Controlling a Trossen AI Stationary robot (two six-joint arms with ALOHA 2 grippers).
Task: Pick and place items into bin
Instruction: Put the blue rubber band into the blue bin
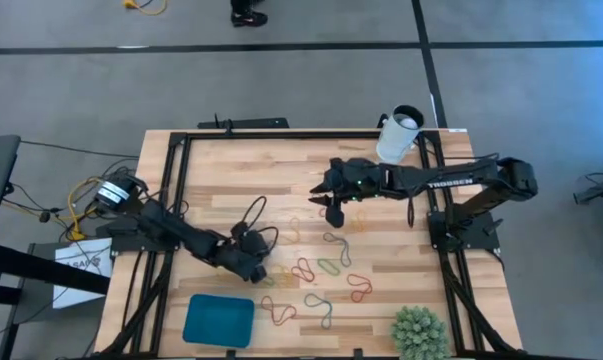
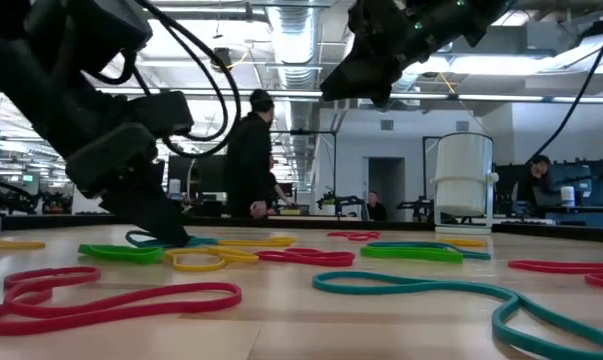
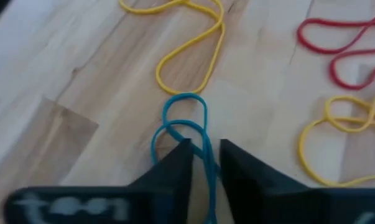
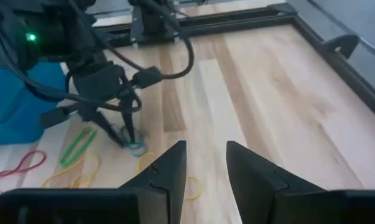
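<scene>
Left gripper (image 3: pixel 206 165) is down on the wood, fingers drawn in on a blue band (image 3: pixel 186 127) that runs between the tips; you've got it pinched or nearly so, low on the loop so the twist stays clear ahead. Just beyond the tips lies a yellow band (image 3: pixel 190 43), close enough to snag if you drag forward. Lift straight up. Off to one side sit a red band (image 3: pixel 336 43) and another yellow loop (image 3: pixel 336 134), apart from your grip. The bin (image 1: pixel 219 320) sits near the gripper, by the table's front edge, bare wood between. Right gripper (image 4: pixel 206 165) hangs well apart over mid-table, fingers spread, holding nothing, out of your lane.
</scene>
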